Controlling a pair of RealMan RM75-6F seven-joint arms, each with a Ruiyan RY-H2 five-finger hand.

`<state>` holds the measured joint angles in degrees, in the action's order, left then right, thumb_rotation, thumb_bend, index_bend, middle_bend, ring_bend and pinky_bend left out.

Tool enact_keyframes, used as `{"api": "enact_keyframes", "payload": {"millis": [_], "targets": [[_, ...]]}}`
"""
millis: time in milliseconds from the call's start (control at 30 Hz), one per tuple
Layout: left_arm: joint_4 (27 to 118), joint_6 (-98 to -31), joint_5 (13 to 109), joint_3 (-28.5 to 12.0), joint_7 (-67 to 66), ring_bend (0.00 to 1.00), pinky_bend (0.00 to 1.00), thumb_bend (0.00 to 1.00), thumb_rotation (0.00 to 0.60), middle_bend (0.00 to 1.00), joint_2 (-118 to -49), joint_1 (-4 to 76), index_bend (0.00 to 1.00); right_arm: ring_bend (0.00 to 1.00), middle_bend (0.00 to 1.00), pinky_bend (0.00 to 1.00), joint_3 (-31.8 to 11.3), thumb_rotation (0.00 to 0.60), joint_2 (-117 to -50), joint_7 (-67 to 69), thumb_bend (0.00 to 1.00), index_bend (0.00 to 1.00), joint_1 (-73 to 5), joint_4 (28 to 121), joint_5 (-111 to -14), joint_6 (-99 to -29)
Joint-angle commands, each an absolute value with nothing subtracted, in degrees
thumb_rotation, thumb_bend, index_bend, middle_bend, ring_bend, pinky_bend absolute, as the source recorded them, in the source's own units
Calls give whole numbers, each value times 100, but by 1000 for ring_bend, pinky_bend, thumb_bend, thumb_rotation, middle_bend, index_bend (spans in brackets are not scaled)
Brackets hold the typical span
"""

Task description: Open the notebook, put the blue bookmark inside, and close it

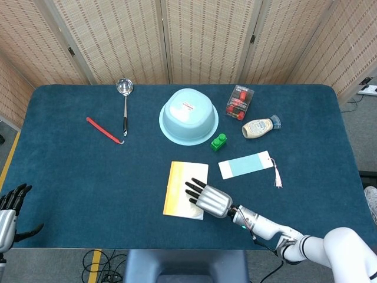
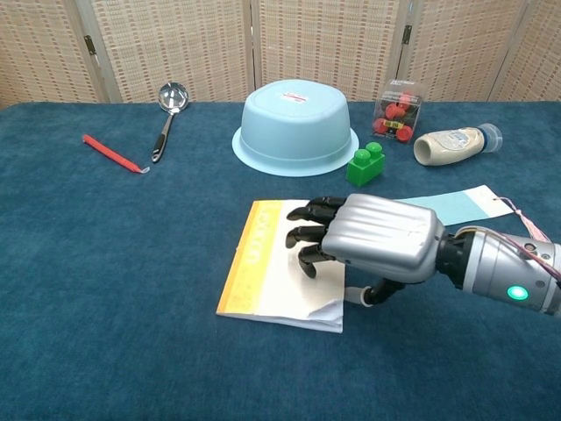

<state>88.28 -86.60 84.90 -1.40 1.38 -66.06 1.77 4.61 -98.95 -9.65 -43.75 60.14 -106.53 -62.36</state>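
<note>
Your right hand lies palm-down on the notebook, with its dark fingers extended, slightly apart, and pressing on the white cover. It grips nothing. The thumb sits beneath the palm at the near right corner of the notebook, where the page edges curl upward; whether the thumb is under the cover cannot be determined. The notebook lies flat on the blue table, closed, with its yellow spine strip facing your left and its body turned slightly askew to the table edge.

The blue bookmark lies flat on the table just right of the notebook and beyond your right wrist, clear of both. Its tassel trails off the right end.

Your left hand appears only at the lower left corner of the head view, over the table's near left corner, fingers apart and holding nothing.

Along the far side of the table you see:
- a red pen;
- a metal ladle;
- an upturned light-blue bowl;
- a green block;
- a clear box of red items;
- a bottle on its side.
</note>
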Motion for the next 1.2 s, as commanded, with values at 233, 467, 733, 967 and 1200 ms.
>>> {"api": "enact_keyframes", "payload": {"millis": [233, 467, 733, 967, 1200], "targets": [[8794, -8625, 8512, -113, 235, 132, 180, 159, 600, 105, -6599, 171, 129, 105, 213, 144, 407, 600, -10055, -940, 271, 448, -4480, 5875, -10672, -6359], [8752, -8607, 8525, -98, 355, 132, 180, 159, 600, 103, -6584, 163, 129, 129, 235, 144, 362, 600, -10167, -909, 300, 476, -4625, 5730, -10696, -6389], [8706, -8621, 8520, -104, 488, 132, 179, 159, 600, 101, -6563, 145, 129, 160, 268, 144, 270, 600, -10306, -840, 358, 523, -4766, 5548, -10733, -6575], [8692, -8613, 8541, -100, 554, 132, 180, 159, 600, 100, -6555, 147, 129, 182, 299, 144, 254, 600, -10404, -749, 402, 590, -4861, 5400, -10723, -6636], [8681, -8622, 8536, -112, 582, 132, 179, 159, 600, 100, -6551, 144, 129, 199, 332, 144, 336, 600, -10303, -667, 413, 657, -4747, 5420, -10691, -6846]]}}
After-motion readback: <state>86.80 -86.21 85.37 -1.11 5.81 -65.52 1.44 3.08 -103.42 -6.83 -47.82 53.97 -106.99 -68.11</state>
